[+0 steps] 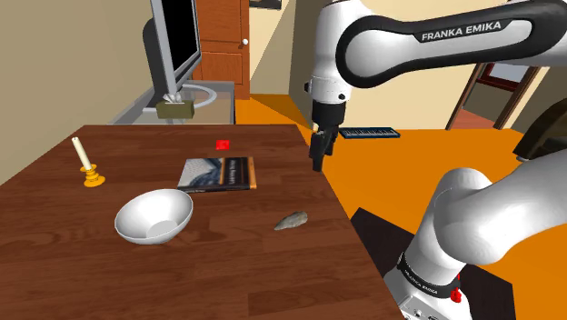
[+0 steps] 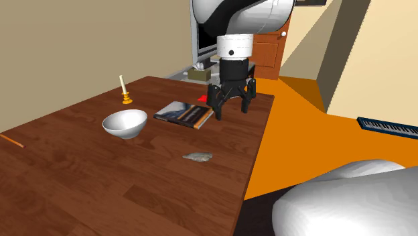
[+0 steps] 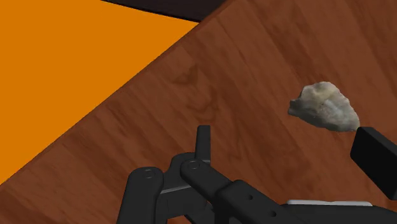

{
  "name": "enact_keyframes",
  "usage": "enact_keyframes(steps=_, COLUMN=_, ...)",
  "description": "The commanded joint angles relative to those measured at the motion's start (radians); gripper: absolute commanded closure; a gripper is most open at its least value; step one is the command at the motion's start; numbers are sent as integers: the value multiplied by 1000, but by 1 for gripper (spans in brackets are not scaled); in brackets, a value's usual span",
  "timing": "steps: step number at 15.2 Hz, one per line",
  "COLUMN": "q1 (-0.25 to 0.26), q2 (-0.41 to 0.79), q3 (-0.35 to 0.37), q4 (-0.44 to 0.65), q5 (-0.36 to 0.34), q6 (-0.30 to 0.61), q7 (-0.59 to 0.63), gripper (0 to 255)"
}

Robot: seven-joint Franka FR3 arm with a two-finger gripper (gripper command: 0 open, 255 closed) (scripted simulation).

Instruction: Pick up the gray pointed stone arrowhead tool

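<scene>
Dark wooden tabletop (image 1: 73, 264), shoulder view: the grey stone arrowhead (image 1: 292, 221) lay near the edge bordering the orange floor (image 1: 400, 173), with a white bowl (image 1: 154, 216) upright at its 9 o'clock. Farther back, at the stone's 1 o'clock, the black gripper (image 1: 318, 156) hung near that edge, fingers apart, beside a book (image 1: 218, 174).

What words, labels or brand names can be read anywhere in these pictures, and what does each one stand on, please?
"FRANKA EMIKA": white letters on the arm's upper link.
Black band round the arm's lower joint: white lettering, too small to read.
Book: any print on its cover is too blurred to read.
</scene>
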Motion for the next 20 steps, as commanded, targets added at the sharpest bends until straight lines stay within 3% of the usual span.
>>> enact_keyframes(steps=1, q1=28, q2=13, q3=14, q4=-40, q5=22, q6=55, q7=-18, gripper=0)
enact_keyframes(steps=9, q1=145, q2=137, q3=80, q4=-148, q5=113, q6=286, q7=-88, gripper=0)
enact_keyframes(steps=18, q1=148, q2=199, q3=90, q4=-212, q5=123, q6=412, q7=-96, gripper=0)
enact_keyframes(steps=19, q1=148, q2=198, q3=90, q4=-212, q5=123, q6=411, q7=-96, gripper=255)
enact_keyframes(steps=20, q1=148, q2=199, q3=90, q4=-211, q5=123, q6=412, q7=-96, gripper=255)
